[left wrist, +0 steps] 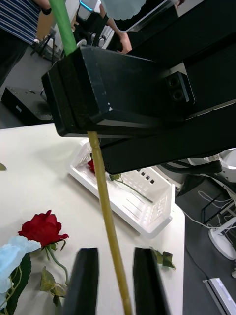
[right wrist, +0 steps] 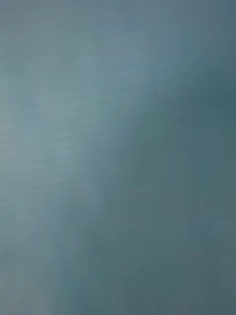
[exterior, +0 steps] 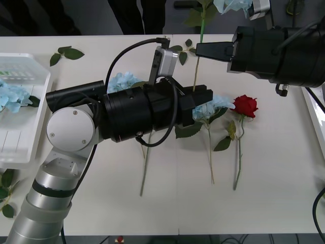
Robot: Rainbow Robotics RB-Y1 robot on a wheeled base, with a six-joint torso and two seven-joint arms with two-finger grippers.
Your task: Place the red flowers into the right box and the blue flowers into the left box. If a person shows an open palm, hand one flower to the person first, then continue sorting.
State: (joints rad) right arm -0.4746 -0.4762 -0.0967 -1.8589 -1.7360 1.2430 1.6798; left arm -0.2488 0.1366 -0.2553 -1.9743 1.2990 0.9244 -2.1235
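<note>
White table (exterior: 274, 168); right wrist view blank; held stem's (left wrist: 105, 216) bloom cut off.

A white table (exterior: 274, 203) is occupying the foreground, with a seam running from near to far across its top. Beyond the far edge, a grey floor (exterior: 96, 23) is showing. Off the right end, cables (left wrist: 209, 224) are trailing across dark flooring.

Left claw (exterior: 203, 93) agape, right claw (exterior: 199, 50) clamped
</note>
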